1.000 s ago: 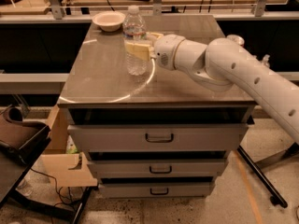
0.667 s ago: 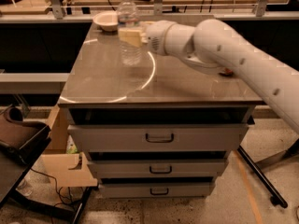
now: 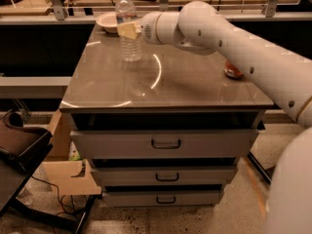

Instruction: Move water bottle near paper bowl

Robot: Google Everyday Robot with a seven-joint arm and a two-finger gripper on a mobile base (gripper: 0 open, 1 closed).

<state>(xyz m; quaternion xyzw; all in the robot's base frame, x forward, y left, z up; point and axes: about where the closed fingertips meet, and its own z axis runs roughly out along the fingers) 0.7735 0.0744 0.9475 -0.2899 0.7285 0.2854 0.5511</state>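
Observation:
The water bottle is a clear ribbed bottle with a white cap. It stands upright at the back left of the grey cabinet top, its base at or just above the surface. The paper bowl is cream-white and sits at the back left edge, just left of and behind the bottle, close to it. My gripper reaches in from the right on the white arm and is shut on the bottle's upper body at the label. Its tan fingers hide part of the label.
An orange soda can stands at the right side of the top, partly hidden by my arm. The cabinet has three drawers below. A rail and cluttered bench run behind the table. A dark chair and cardboard stand at the lower left.
My gripper has carried the water bottle toward the back left of the top, from its middle to right beside the paper bowl. The bowl and the can have not moved.

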